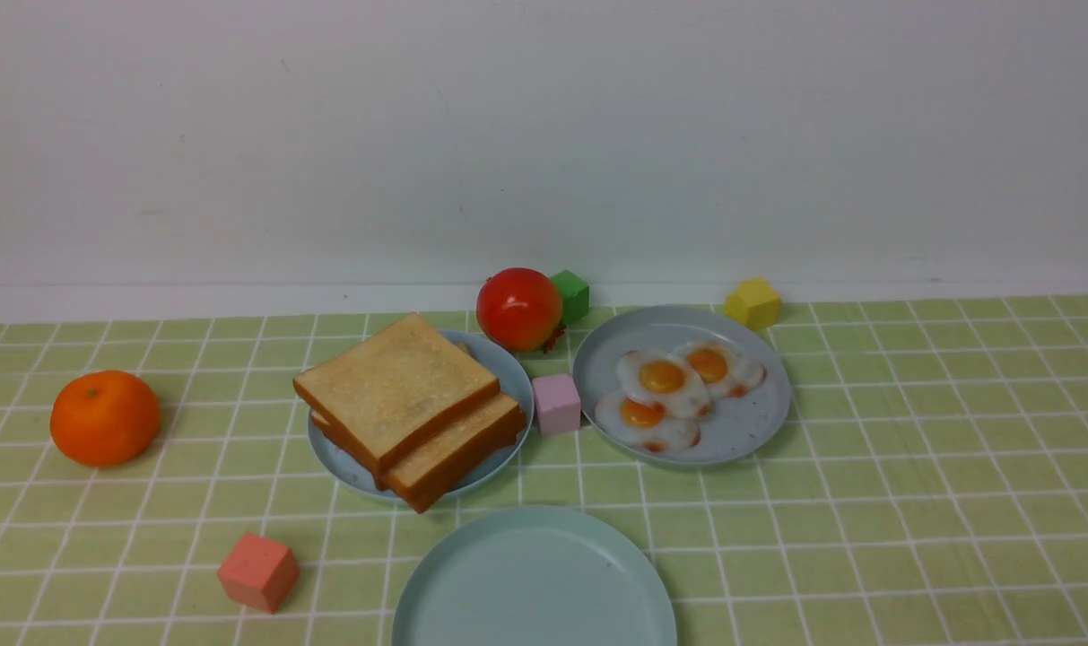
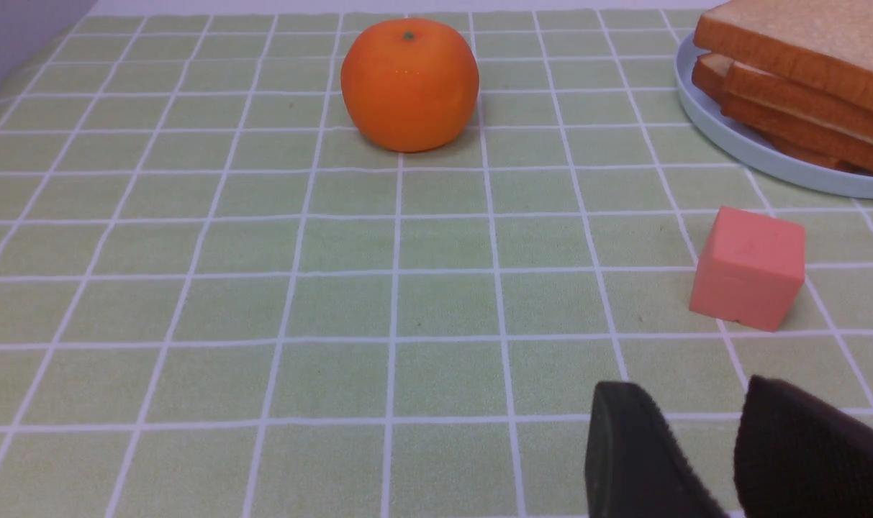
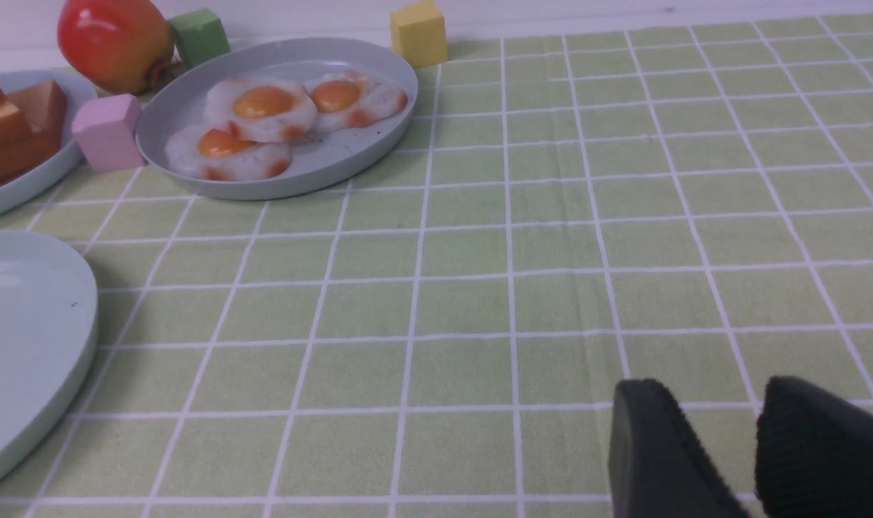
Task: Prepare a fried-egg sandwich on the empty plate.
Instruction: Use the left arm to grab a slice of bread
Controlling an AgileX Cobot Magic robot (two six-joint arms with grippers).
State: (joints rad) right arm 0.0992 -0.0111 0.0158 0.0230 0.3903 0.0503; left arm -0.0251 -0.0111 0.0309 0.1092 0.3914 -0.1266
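Mint plate (image 1: 535, 583); behind it, bread slices (image 1: 400, 386) corner-on, diagonal.

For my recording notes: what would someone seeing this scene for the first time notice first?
Probably the bright orange fruit, alone at the left of the table, and the glossy red fruit at the back between two plates. Next, the stacked toast slices, overhanging their plate left of centre, and the fried eggs on the grey plate to their right. The bare pale-green plate stands out at the near edge.
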